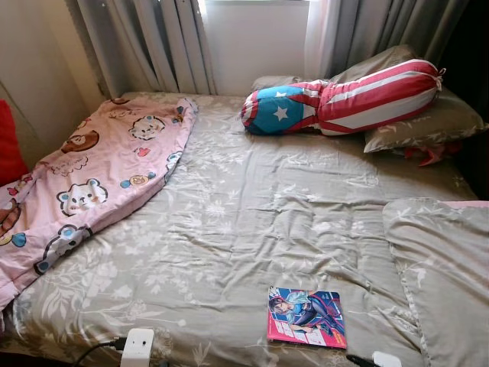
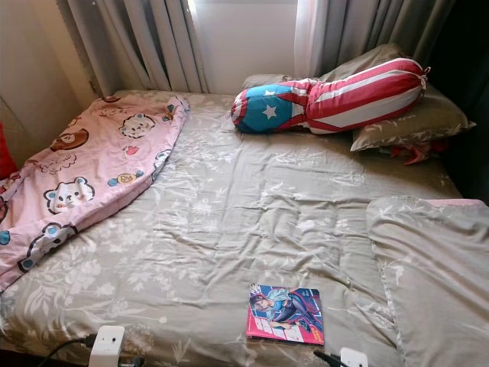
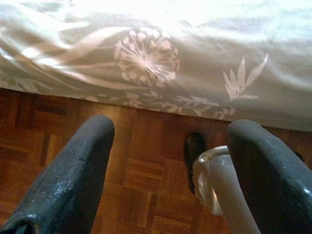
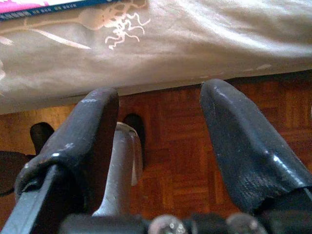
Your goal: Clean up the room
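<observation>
Standing at the near edge of the bed (image 1: pixel 252 206), we hang both arms low over the parquet floor (image 3: pixel 146 180). The left gripper (image 3: pixel 168 165) and right gripper (image 4: pixel 161 146) each have their fingers spread apart and empty, likely because we have not yet reached for anything. The comic book (image 1: pixel 307 316) lies flat near the front edge, right of centre, probably our first pick. The pink blanket (image 1: pixel 92 176) sprawls along the left side, and the striped bolster (image 1: pixel 344 99) leans on pillows at the far right. We see no container to tidy into.
</observation>
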Tool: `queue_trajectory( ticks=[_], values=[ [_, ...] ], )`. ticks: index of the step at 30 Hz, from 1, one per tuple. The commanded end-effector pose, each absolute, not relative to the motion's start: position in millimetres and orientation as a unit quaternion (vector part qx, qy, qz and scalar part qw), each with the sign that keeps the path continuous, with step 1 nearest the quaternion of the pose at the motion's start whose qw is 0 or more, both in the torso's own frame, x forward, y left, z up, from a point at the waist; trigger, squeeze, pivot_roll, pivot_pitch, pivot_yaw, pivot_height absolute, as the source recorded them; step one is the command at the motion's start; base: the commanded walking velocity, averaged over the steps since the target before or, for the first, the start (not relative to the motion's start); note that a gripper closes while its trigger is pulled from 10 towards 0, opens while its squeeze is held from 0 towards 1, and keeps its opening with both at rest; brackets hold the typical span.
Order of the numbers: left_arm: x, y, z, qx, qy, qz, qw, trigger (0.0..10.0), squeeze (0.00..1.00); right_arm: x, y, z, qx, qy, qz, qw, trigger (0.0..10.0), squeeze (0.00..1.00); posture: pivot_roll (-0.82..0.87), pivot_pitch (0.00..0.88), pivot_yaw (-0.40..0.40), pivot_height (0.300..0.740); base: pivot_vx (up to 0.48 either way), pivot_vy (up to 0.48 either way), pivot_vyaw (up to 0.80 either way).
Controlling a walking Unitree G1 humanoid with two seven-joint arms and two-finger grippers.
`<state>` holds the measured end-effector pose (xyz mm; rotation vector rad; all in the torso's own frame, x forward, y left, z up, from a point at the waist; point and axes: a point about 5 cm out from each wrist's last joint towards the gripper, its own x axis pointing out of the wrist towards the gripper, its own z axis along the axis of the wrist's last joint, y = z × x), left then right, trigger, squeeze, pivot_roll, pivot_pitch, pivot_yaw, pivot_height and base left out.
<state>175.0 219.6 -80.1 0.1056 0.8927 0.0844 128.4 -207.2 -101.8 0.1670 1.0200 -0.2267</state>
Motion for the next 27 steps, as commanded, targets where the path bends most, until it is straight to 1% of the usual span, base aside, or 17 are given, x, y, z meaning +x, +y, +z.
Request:
queue_trajectory(
  ticks=[1,2,4,7,10,11,16,17,18,19,24,25,26,27],
  values=[
    [170.8,220.7,-82.1,0.042,0.438,0.052,0.897,10.0,0.00,126.8,-202.5,-103.3,0.075,0.494,-0.099,0.861,10.0,0.00,0.01,0.000,-0.029,0.740,0.000,0.000,0.00],
    [170.9,220.7,-82.0,0.044,0.438,0.052,0.896,10.0,1.00,127.6,-201.6,-103.2,0.074,0.494,-0.096,0.861,10.0,0.00,0.02,0.000,-0.031,0.740,0.000,0.000,0.00],
    [170.7,220.7,-82.1,0.050,0.439,0.050,0.896,10.0,1.00,128.3,-200.4,-103.2,0.072,0.494,-0.092,0.862,10.0,0.00,0.02,0.000,-0.033,0.740,0.000,0.000,0.00],
    [169.2,220.6,-82.9,0.049,0.441,0.050,0.895,10.0,1.00,118.8,-204.7,-104.8,0.067,0.496,-0.088,0.861,10.0,0.00,0.01,0.000,-0.026,0.740,0.000,0.000,0.00],
    [166.7,223.1,-83.6,0.048,0.446,0.055,0.892,10.0,1.00,116.7,-205.1,-105.2,0.068,0.496,-0.088,0.861,10.0,0.00,0.00,0.000,-0.025,0.740,0.000,0.000,0.00],
    [164.1,226.3,-84.1,0.051,0.450,0.059,0.890,10.0,0.00,115.4,-205.0,-105.5,0.069,0.496,-0.090,0.861,10.0,0.00,0.00,0.000,-0.024,0.740,0.000,0.000,0.00],
    [160.4,231.8,-84.5,0.037,0.453,0.075,0.888,10.0,0.00,111.7,-200.8,-107.1,0.075,0.498,-0.092,0.859,10.0,0.00,0.00,0.000,-0.014,0.740,0.000,0.000,0.00],
    [159.9,232.5,-84.6,0.038,0.454,0.075,0.887,0.7,0.00,111.2,-200.2,-107.4,0.075,0.498,-0.092,0.859,10.0,0.00,0.00,0.000,-0.014,0.740,0.000,0.000,0.00],
    [159.9,232.5,-84.6,0.038,0.454,0.075,0.887,0.7,0.00,111.2,-200.2,-107.4,0.075,0.498,-0.092,0.859,10.0,0.00,0.00,0.000,-0.014,0.740,0.000,0.000,0.00],
    [159.5,232.9,-84.7,0.036,0.454,0.075,0.887,0.0,0.00,110.9,-199.6,-107.5,0.076,0.499,-0.092,0.859,10.0,0.00,0.01,0.000,-0.015,0.740,0.000,0.000,0.00],
    [159.7,236.9,-83.6,0.037,0.452,0.086,0.887,0.0,0.00,112.6,-197.8,-107.4,0.074,0.499,-0.084,0.859,10.0,0.00,0.01,0.000,-0.023,0.740,0.000,0.000,0.00],
    [159.7,237.0,-83.6,0.037,0.453,0.088,0.887,1.2,0.00,113.9,-197.9,-107.0,0.073,0.498,-0.082,0.860,10.0,0.00,0.01,0.000,-0.021,0.740,0.000,0.000,0.00],
    [159.5,236.8,-83.8,0.037,0.453,0.088,0.886,1.2,0.00,114.5,-198.1,-106.8,0.073,0.497,-0.081,0.861,10.0,0.00,0.01,0.000,-0.021,0.740,0.000,0.000,0.00],
    [159.9,236.3,-83.8,0.037,0.454,0.087,0.886,9.4,0.00,115.0,-198.5,-106.6,0.073,0.496,-0.082,0.861,10.0,0.00,0.02,0.000,-0.020,0.740,0.000,0.000,0.00]
  ],
)
